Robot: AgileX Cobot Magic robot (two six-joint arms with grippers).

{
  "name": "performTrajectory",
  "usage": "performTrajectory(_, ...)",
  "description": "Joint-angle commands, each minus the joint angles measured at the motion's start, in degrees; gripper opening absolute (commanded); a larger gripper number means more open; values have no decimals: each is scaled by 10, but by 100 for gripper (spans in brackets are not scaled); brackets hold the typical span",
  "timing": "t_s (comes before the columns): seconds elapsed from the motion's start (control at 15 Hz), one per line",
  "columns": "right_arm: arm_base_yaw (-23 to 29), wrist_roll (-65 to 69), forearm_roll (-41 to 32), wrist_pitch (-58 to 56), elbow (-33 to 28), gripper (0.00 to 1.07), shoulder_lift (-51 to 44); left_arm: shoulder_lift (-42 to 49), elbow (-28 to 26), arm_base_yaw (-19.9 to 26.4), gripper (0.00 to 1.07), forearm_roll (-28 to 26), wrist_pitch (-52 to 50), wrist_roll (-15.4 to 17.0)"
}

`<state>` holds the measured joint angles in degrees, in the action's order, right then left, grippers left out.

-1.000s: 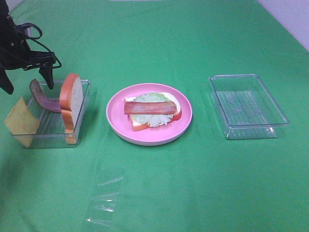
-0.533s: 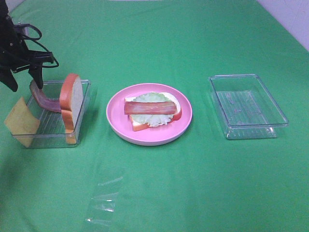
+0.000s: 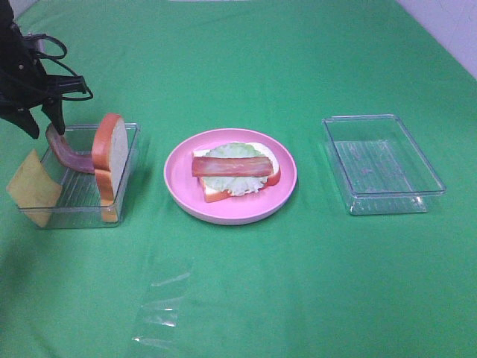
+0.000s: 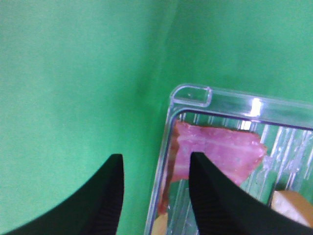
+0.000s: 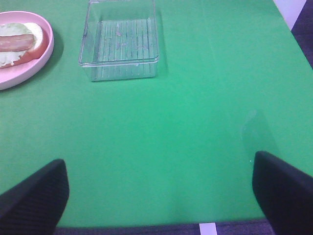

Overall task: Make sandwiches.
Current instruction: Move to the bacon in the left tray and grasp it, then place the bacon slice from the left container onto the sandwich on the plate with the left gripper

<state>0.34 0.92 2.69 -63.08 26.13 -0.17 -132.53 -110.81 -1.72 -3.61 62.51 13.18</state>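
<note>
a staged lab tabletop: plain green cloth point(image 3: 298, 60), clear plastic trays point(image 3: 380, 160) and toy food point(image 3: 232, 165).

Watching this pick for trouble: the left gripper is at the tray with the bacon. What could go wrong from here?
1. The left gripper straddles the left tray wall, so closing may pinch plastic, not the bacon, and drag the tray.
2. A jolted tray could topple the bread standing on edge and the cheese leaning at its corner.
</note>
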Motion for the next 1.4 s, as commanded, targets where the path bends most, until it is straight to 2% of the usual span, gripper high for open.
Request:
performTrajectory(0.07,-2,-5,0,2,-2,97,-18,-6,-2,-2,39,-16,-9,-1)
performTrajectory(0.27,-2,-5,0,2,-2,97,-18,-6,-2,-2,38,-15,-10,-1)
performTrajectory(0.53,-2,-5,0,2,-2,97,-18,-6,-2,-2,25,-14,-7,-1)
performTrajectory(0.73,-2,-5,0,2,-2,97,-18,-10,-2,-2,0,-14,-10,2)
performTrajectory(1.07,-2,-5,0,2,-2,97,-18,-8,-1,-2,0,-16,-11,6)
performTrajectory(1.4,-2,-5,0,2,-2,97,-18,15,-11,-2,0,-42,5,5)
